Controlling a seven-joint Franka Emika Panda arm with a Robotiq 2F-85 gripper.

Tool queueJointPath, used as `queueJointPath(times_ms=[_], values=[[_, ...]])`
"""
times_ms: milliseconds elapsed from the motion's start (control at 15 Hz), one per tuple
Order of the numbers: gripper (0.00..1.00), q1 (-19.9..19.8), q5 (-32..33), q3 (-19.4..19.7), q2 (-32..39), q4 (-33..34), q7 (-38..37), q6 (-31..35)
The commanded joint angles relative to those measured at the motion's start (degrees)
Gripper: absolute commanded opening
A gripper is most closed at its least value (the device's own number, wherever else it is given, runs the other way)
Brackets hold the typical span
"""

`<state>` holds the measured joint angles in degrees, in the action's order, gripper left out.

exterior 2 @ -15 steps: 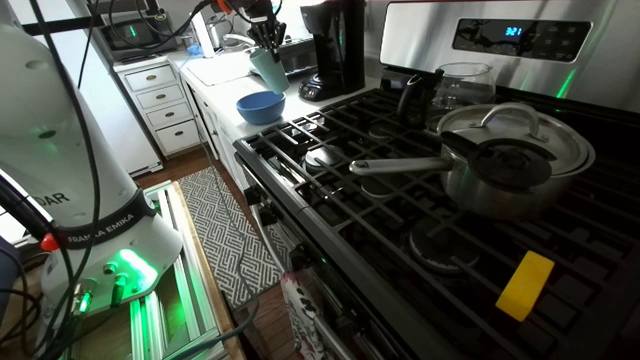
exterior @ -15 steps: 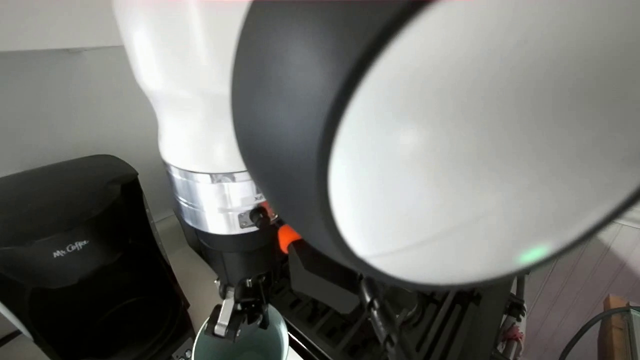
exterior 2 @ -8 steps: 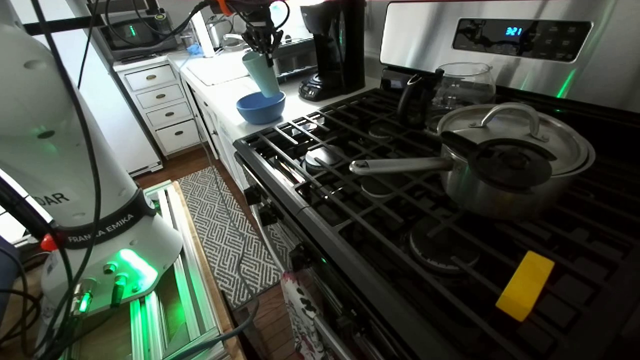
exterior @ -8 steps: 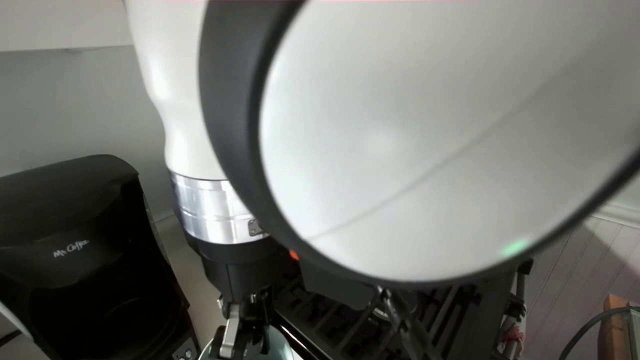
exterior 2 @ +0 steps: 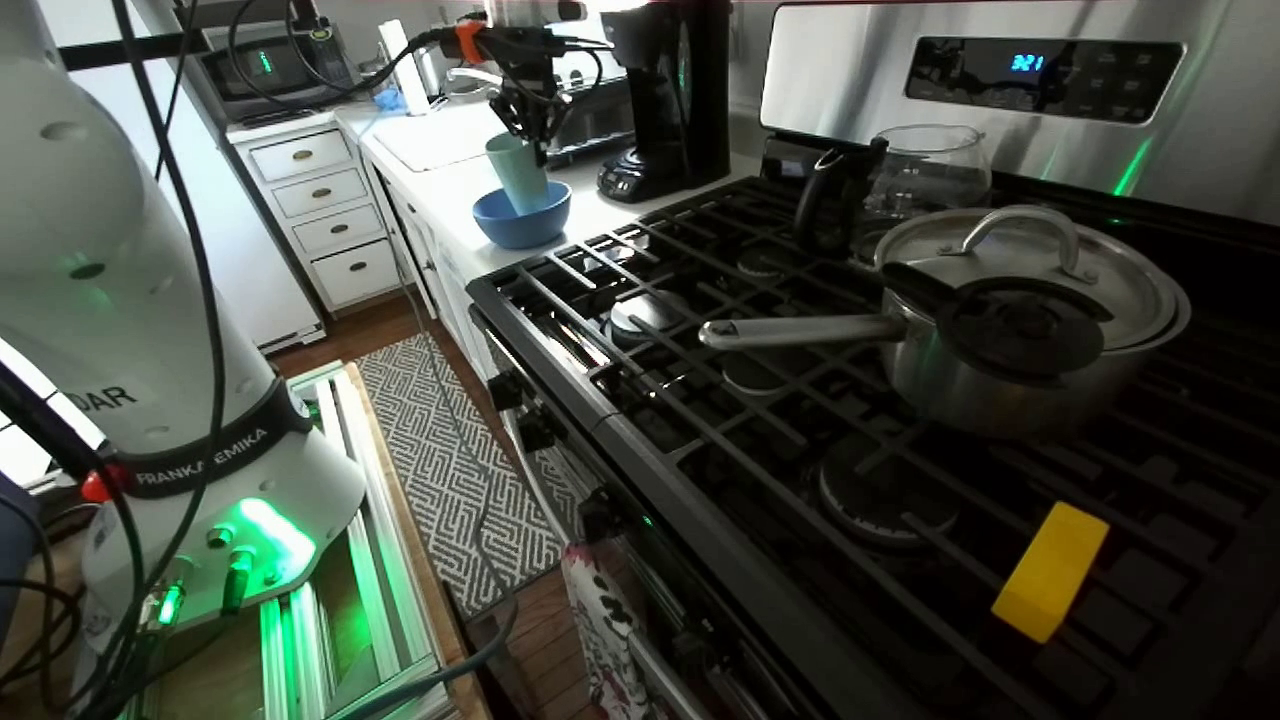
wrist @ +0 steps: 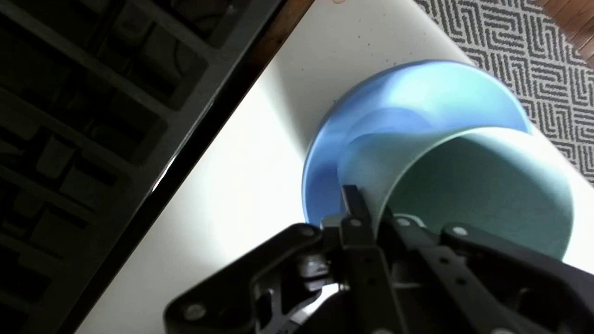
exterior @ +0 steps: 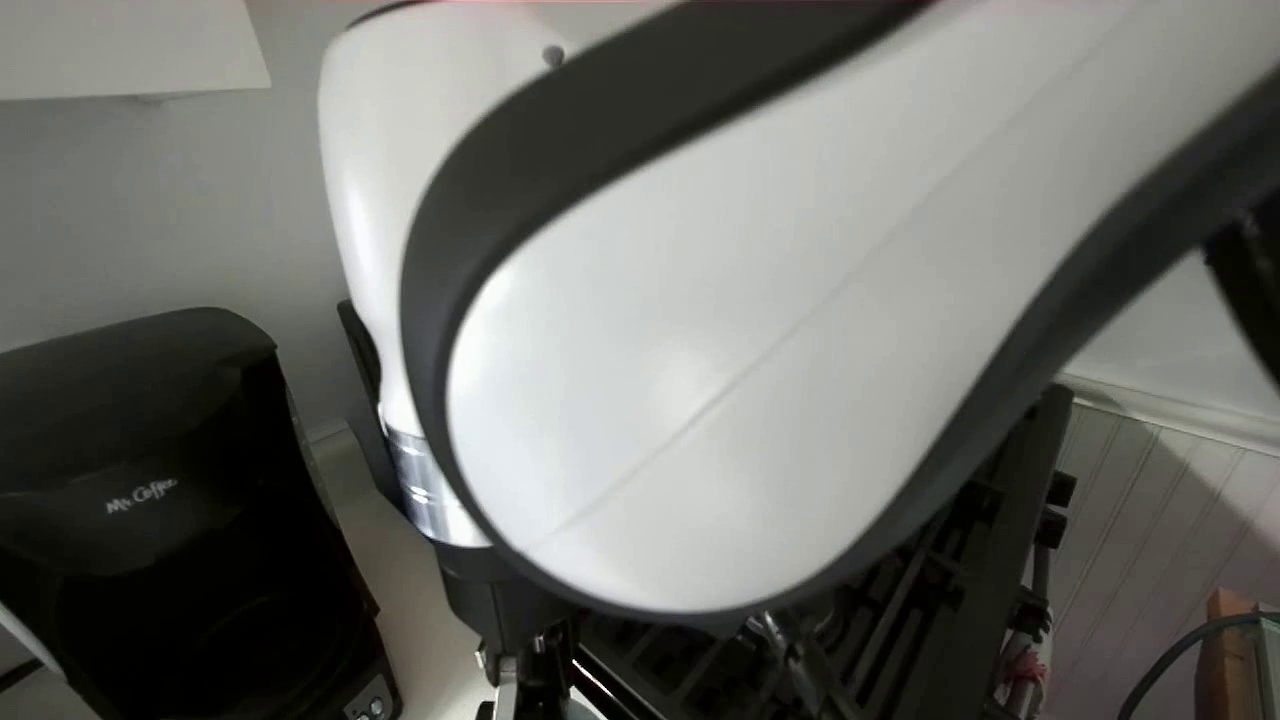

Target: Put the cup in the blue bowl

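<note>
We see a grey patterned rug (exterior 2: pixel 425 430) on a wooden floor (exterior 2: pixel 550 630). Beyond it, we see white drawers (exterior 2: pixel 318 238) below a counter (exterior 2: pixel 445 205).

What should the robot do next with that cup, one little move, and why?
Probably lower the gripper a touch: it grips the side of the tilted cup, whose lower end is inside the blue bowl, but the bowl's wall hides whether it rests on the bottom, so letting go now might tip it.

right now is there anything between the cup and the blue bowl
Nothing visible: the end effector grips the tilted cup by its rim, its lower end at the opening of the blue bowl.
</note>
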<state>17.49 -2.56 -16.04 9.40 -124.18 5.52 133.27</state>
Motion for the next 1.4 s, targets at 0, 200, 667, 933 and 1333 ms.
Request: queueJointPath(times_ms=[0, 200, 667, 933, 1333], values=[[0.01, -0.84, -0.01, -0.03, 3.48, 2.97, 0.84, -1.69], [0.01, -0.58, 0.46, -0.19, 5.89, 5.22, 0.59, -3.43], [0.01, 0.61, 2.21, -0.41, 10.21, 10.68, 0.33, -7.39], [0.37, 0.85, 2.39, -0.25, 12.03, 12.92, -0.07, -8.97], [0.78, 1.10, 2.35, -0.53, 9.96, 12.55, -0.16, -9.28]])
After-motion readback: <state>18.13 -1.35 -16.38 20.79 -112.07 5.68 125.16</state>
